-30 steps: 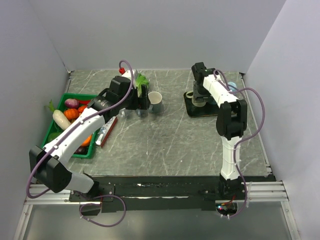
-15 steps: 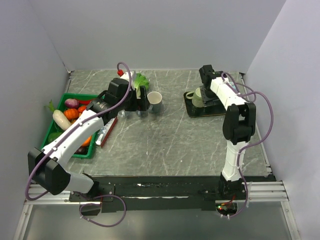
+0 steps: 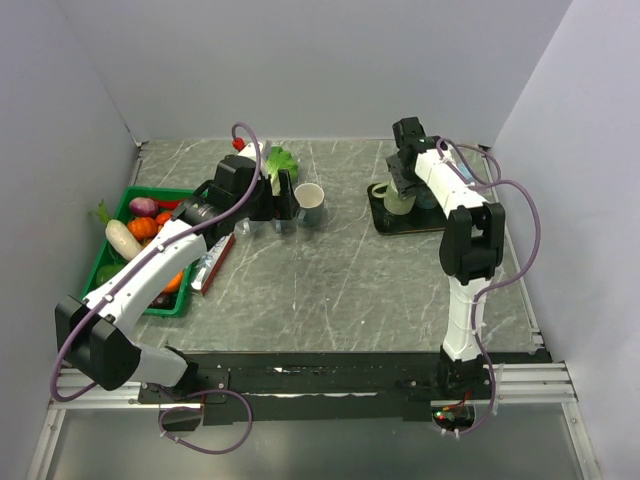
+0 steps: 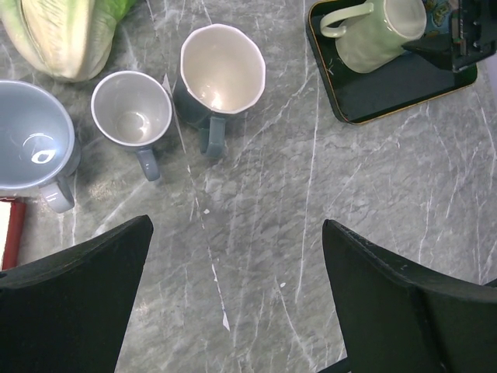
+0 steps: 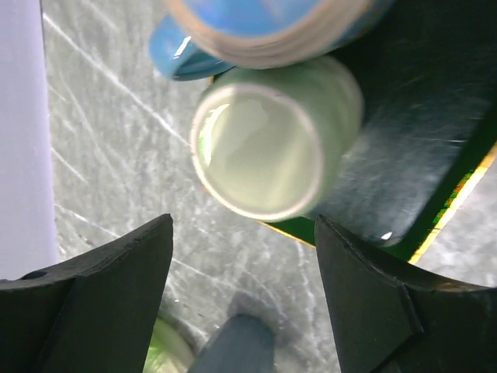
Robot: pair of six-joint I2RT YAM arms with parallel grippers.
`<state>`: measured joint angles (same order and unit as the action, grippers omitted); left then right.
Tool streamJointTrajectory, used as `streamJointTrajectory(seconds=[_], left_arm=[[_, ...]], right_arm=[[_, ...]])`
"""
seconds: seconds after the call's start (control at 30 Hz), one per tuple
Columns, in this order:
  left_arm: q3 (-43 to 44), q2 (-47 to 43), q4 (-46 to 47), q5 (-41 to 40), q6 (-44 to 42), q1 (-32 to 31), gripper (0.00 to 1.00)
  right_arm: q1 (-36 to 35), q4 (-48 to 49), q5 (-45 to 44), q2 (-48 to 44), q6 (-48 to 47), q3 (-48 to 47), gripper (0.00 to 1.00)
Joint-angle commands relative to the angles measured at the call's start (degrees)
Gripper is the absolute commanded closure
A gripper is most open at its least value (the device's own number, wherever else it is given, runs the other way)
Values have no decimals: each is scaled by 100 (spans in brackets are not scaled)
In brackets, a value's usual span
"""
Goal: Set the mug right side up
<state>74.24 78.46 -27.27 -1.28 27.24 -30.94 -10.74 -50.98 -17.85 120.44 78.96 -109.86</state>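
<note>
Mug (image 5: 260, 148) is looking upside down on the black tray (image 5: 404, 116), so I'm hovering my right gripper (image 5: 243, 225) above it, fingers spread, clamping nothing; left gripper (image 4: 237, 225) is idling wide open.

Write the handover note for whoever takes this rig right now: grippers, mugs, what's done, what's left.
Left gripper: open, empty, above the table near the dark mug, grey mug and blue-grey mug, all mouth up.
Right gripper: open, over the green mug, not gripping it.
Green mug: upside down on the black tray, next to a blue mug.
Done: nothing yet.
Left: grip the green mug, turn it right side up and set it down.
</note>
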Motion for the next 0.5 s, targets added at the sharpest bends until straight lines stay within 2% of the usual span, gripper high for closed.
streamJointTrajectory(seconds=[0.0,0.47], left_arm=[[21,-208,99,75,18,53,4],[91,-111,72,163,-53,176,4]], right_arm=[[-59,-166,36,418,172,-438,22],[-139,-1545,-430,919,1358,-1142,24]])
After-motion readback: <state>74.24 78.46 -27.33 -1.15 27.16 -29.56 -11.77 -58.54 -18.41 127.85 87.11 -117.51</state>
